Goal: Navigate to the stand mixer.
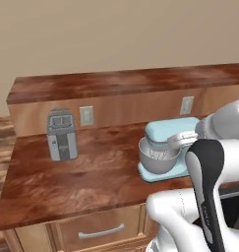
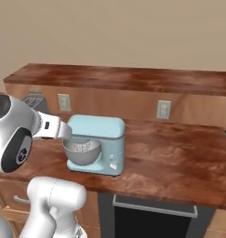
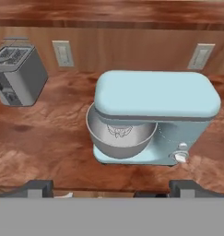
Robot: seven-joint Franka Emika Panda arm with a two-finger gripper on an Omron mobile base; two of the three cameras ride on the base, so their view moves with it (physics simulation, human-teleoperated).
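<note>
The stand mixer (image 3: 155, 108) is pale light blue, with a rounded boxy head, a flat base and a silver bowl (image 3: 120, 138) under the head. It stands on the wooden counter straight ahead in the hand view. In the left base view the stand mixer (image 1: 163, 150) is at the right, partly behind my arm, and in the right base view the stand mixer (image 2: 98, 142) is left of centre. My gripper (image 3: 115, 190) hovers in front of it above the counter's front edge, open, its fingertips (image 3: 39, 188) wide apart with nothing between them.
A small grey toaster (image 1: 61, 134) stands on the counter (image 1: 81, 182) to the mixer's left, near the back wall with its outlets (image 1: 86, 115). A raised wooden ledge (image 2: 133, 76) runs behind. Below the counter are a drawer (image 1: 99, 230) and a dark oven front (image 2: 151, 218).
</note>
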